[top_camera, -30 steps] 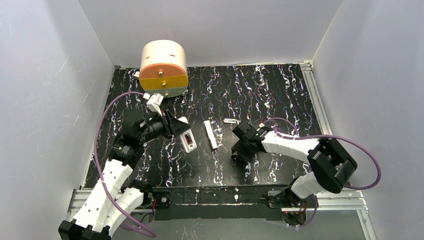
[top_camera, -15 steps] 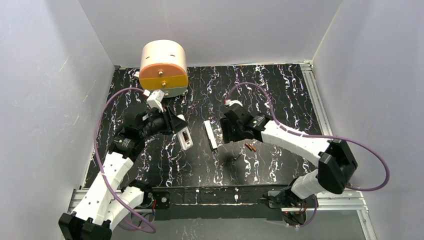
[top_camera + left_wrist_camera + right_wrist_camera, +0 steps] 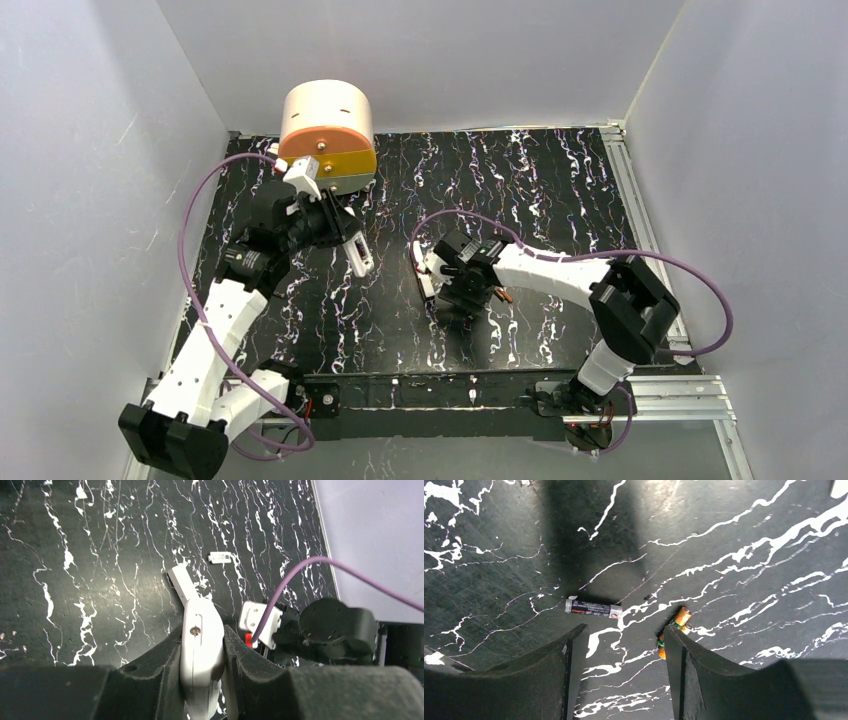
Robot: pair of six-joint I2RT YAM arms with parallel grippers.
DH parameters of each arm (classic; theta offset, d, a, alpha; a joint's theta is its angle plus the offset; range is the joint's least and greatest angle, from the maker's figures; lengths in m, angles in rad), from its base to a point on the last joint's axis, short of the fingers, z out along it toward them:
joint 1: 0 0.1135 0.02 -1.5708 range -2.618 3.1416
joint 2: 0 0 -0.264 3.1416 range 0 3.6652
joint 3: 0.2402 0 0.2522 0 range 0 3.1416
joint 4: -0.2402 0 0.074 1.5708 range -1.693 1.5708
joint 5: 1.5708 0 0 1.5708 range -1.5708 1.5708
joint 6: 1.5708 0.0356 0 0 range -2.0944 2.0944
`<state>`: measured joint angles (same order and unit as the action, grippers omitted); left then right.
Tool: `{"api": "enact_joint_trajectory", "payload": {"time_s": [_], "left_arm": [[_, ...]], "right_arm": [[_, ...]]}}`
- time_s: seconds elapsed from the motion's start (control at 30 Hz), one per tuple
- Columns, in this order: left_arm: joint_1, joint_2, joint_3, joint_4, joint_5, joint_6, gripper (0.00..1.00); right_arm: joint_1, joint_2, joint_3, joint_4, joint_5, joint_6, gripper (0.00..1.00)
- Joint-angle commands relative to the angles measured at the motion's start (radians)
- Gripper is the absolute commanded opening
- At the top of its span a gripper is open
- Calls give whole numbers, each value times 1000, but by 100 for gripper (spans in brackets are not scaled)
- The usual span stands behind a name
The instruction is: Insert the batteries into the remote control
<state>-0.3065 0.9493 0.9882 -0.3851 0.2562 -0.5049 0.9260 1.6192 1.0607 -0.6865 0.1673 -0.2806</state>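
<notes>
My left gripper [image 3: 357,224] is shut on the white remote control [image 3: 358,255] and holds it above the table at the left. In the left wrist view the remote [image 3: 201,647] sits edge-on between my fingers, its face hidden. My right gripper [image 3: 455,293] hangs low over the table's middle, jaws open and empty [image 3: 624,635]. Copper-orange batteries [image 3: 678,621] lie on the table at the tip of its right finger [image 3: 676,660], partly hidden by it. They show just right of that gripper in the top view [image 3: 503,295].
A short dark cylinder with grey ends and print [image 3: 593,608] lies ahead of the right gripper's left finger. A narrow white bar [image 3: 425,280] lies left of the right gripper. A round cream and orange container [image 3: 327,135] stands back left. A small white label [image 3: 220,557] lies on the table.
My right gripper swung back over the table, then came forward and left, low beside the batteries. My left gripper carried the remote toward the back left.
</notes>
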Motion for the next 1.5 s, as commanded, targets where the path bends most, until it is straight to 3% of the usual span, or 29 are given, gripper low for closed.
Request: {"api": "enact_joint_trajectory", "payload": {"time_s": [0.0, 0.5, 0.8, 1.07, 1.27, 1.47], "left_arm": [[12, 52, 87, -28, -31, 32, 0], [46, 94, 67, 6, 17, 44, 0], [64, 98, 60, 18, 43, 42, 0], [73, 104, 64, 23, 60, 38, 0], [76, 106, 61, 24, 64, 35, 0], [79, 109, 59, 28, 71, 34, 0]], "right_arm": [[15, 27, -2, 8, -62, -93, 65], [50, 108, -1, 13, -35, -112, 58], [50, 79, -35, 6, -82, -115, 45], [50, 104, -21, -14, -113, -104, 26], [49, 89, -42, -3, -103, -80, 36], [34, 93, -36, -44, -159, -70, 29]]}}
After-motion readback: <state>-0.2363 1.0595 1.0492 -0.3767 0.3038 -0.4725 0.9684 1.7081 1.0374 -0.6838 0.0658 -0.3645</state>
